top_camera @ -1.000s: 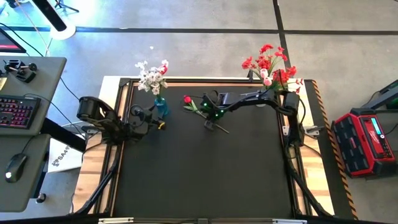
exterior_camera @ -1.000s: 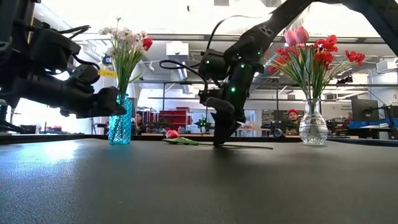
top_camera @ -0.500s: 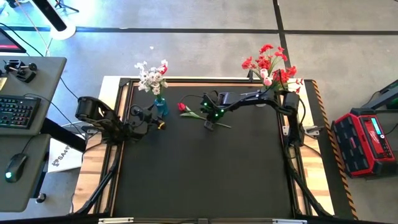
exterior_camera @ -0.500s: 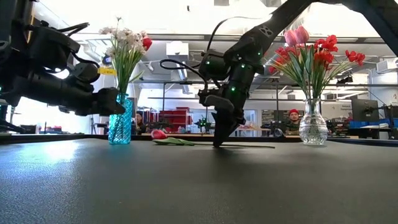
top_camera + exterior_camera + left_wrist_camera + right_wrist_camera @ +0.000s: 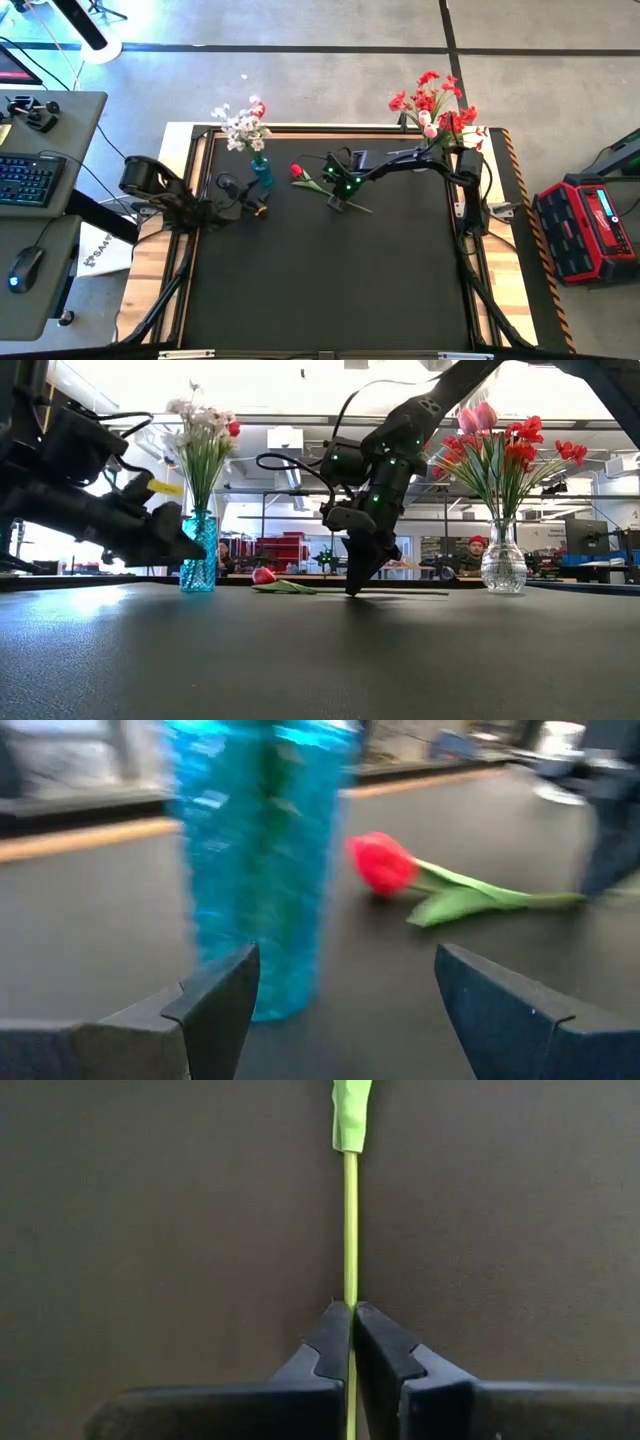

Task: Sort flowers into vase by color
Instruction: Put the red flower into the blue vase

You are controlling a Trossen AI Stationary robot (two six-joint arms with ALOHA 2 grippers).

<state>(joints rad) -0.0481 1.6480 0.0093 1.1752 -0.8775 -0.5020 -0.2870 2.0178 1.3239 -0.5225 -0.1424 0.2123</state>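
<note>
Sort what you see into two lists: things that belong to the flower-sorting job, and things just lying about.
Job: red tulip lying on the table, its stem pinched by the right tool; blue vase of white flowers; clear vase of red flowers; left tool, open beside the blue vase.

Lying about: keyboard, mouse, red case.

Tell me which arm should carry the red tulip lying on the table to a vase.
Right. The right gripper is already shut on the red tulip's green stem on the table. The left gripper is open beside the blue vase, holding nothing.
</note>
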